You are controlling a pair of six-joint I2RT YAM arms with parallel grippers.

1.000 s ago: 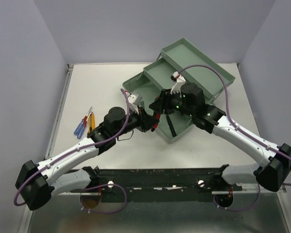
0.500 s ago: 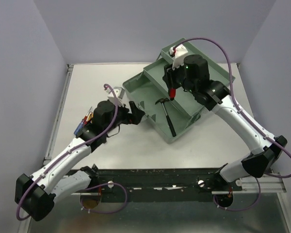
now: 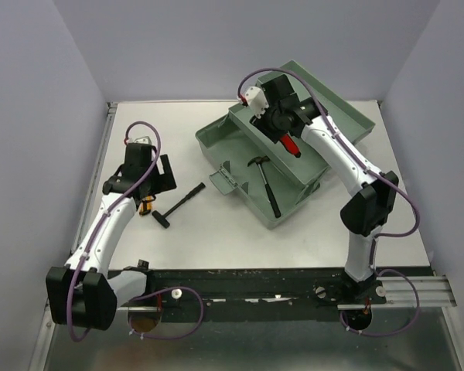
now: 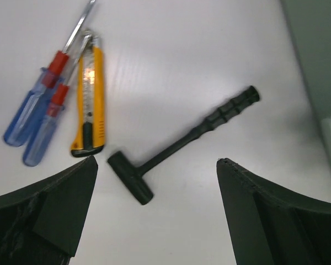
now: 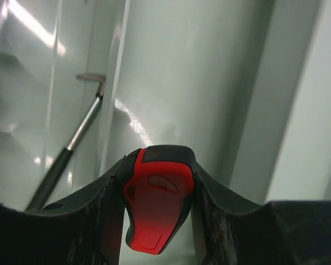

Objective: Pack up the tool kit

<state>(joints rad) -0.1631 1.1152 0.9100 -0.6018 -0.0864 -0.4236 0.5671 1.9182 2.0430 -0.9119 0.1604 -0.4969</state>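
The tool kit (image 3: 232,151) lies open in the upper centre-right of the top view, a sage-green box set at an angle on the white table (image 3: 216,247), with its lid (image 3: 332,108) thrown back toward the upper right. A hammer (image 3: 267,188) with a black handle lies on the box floor. Above the stepped section behind it, the right gripper (image 3: 282,130) points down, jaws partway closed on a red-handled tool (image 3: 291,145). In the right wrist view the red grip sits pinched between both fingers. At the left of the frame, well apart from the box, the left gripper (image 4: 157,161) hangs with jaws spread wide and holds nothing. Below it on the table lies a black mallet (image 4: 182,143), with a yellow utility knife (image 4: 91,110) just beside it and two blue-handled screwdrivers (image 4: 36,118) next to the knife.
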